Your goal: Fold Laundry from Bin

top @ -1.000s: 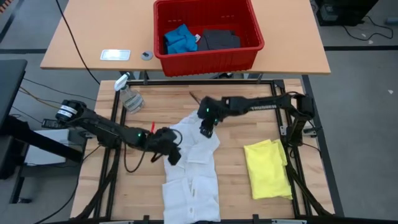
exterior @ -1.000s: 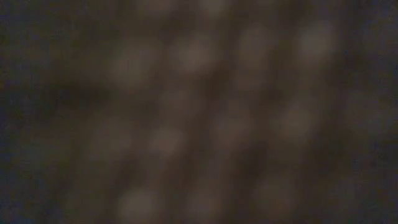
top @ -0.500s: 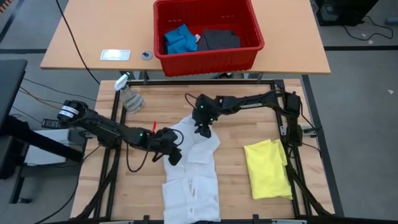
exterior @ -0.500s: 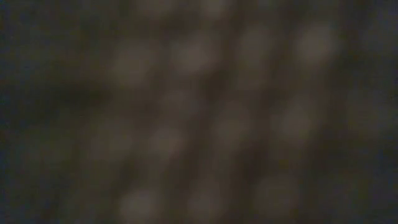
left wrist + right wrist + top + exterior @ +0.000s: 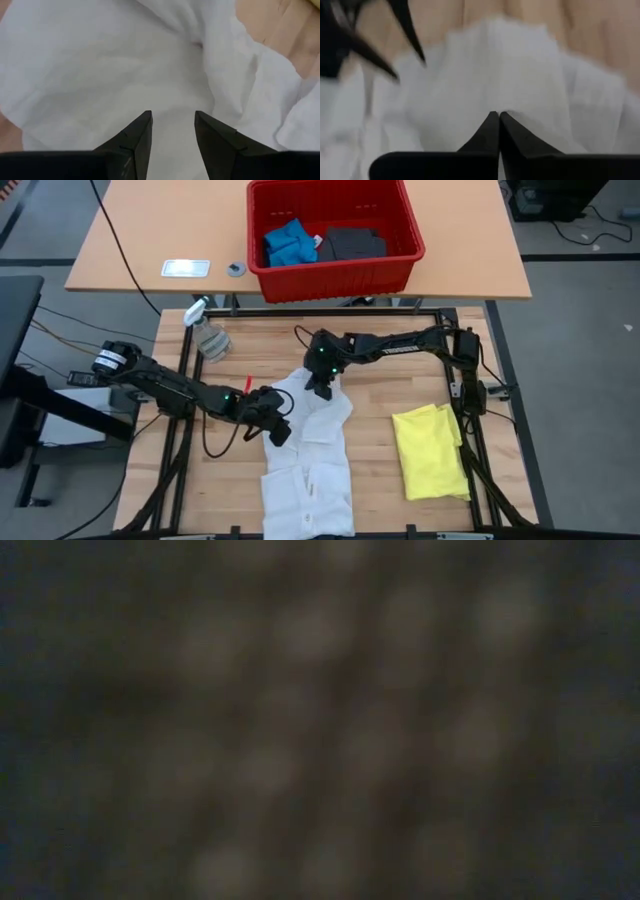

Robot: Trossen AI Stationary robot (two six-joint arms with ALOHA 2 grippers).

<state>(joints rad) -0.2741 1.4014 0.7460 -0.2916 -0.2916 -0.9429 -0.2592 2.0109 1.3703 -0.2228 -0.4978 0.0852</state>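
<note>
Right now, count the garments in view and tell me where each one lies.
4. The white shirt is spread on the wooden table, the yellow T-shirt folded to its right; a blue piece and dark grey piece lie in the red bin. More may hide underneath.

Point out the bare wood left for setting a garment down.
Bare wood lies between the white shirt and the yellow T-shirt, and above the yellow T-shirt. It is crowded at the shirt's top, where left pincer and right pincer work.

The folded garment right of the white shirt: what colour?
Bright yellow garment, plain, clearest in the high view.
</note>
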